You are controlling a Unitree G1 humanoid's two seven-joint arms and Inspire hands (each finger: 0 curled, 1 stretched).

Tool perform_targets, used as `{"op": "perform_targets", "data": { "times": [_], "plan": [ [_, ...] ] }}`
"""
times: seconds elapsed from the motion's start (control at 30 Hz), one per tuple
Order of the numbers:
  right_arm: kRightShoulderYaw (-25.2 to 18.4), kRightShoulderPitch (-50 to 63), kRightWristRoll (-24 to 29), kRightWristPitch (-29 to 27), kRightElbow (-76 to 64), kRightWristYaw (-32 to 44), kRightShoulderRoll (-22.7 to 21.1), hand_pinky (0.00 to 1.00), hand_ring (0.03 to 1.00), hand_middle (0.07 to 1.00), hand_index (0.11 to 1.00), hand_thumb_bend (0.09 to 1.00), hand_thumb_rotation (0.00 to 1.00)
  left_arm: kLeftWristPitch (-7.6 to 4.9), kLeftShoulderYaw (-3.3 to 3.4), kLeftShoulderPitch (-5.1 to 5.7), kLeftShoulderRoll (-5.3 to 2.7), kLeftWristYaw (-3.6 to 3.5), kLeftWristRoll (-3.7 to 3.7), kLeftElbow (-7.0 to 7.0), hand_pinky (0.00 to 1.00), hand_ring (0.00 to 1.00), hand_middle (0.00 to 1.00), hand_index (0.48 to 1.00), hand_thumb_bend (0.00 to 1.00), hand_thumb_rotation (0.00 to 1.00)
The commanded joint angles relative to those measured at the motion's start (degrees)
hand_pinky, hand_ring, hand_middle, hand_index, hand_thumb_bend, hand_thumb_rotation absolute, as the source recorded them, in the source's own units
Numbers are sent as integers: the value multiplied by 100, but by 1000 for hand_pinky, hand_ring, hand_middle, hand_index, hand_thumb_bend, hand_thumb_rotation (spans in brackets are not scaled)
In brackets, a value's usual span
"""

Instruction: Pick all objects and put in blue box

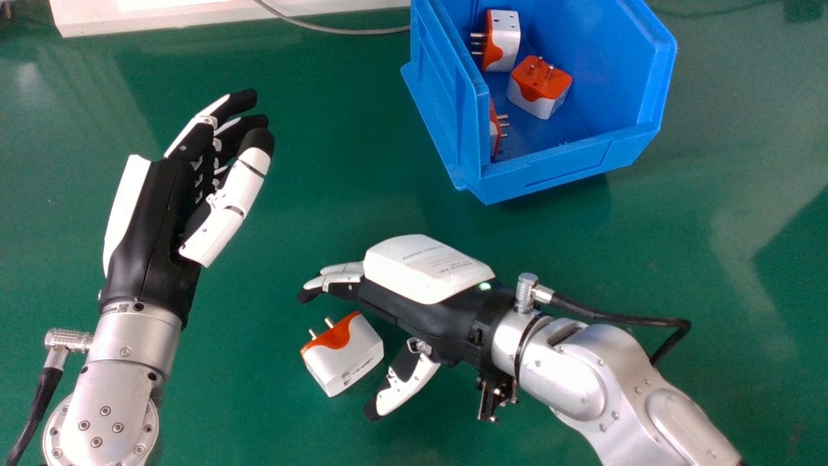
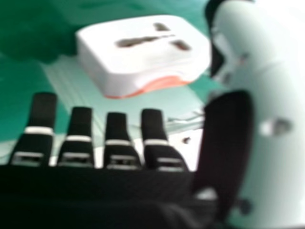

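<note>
An orange and white plug adapter lies on the green table in the head view, pins toward the upper left. My right hand is beside it, fingers extended past its far side and thumb apart on the near side, holding nothing. In the right hand view the adapter shows its socket face beyond the fingertips of my right hand. The blue box stands at the upper right and holds several adapters, among them one with pins up. My left hand is at the left, open and empty.
A grey cable runs along the table's far side to the blue box, near a white object at the upper left. Green table surface lies between my left hand and the box. A black cable loops from my right wrist.
</note>
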Motion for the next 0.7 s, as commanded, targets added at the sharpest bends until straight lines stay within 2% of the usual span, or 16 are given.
{"op": "perform_targets", "data": {
  "times": [0.0, 0.1, 0.23, 0.5, 0.67],
  "plan": [
    [23, -243, -8, -128, 89, -173, 54, 724, 859, 890, 828, 496, 0, -62, 5, -71, -13, 47, 43, -123, 799, 849, 837, 855, 392, 816],
    [58, -375, -29, -166, 293, -283, 81, 718, 858, 891, 827, 438, 0, -38, -2, -99, -15, 53, 43, -114, 797, 849, 836, 854, 394, 824],
    [125, -531, -94, -116, 556, -396, 175, 715, 857, 891, 822, 407, 0, -5, -13, -133, -17, 55, 33, -112, 795, 849, 836, 853, 395, 828],
    [376, -731, -471, 127, 648, -353, 256, 720, 856, 891, 820, 367, 0, 52, -77, -191, -54, 84, 40, -125, 794, 848, 835, 853, 394, 829],
    [555, -775, -753, 150, 514, -278, 202, 728, 857, 892, 814, 346, 0, 132, -90, -246, -80, 89, -6, -147, 787, 845, 834, 851, 384, 827]
  ]
}}
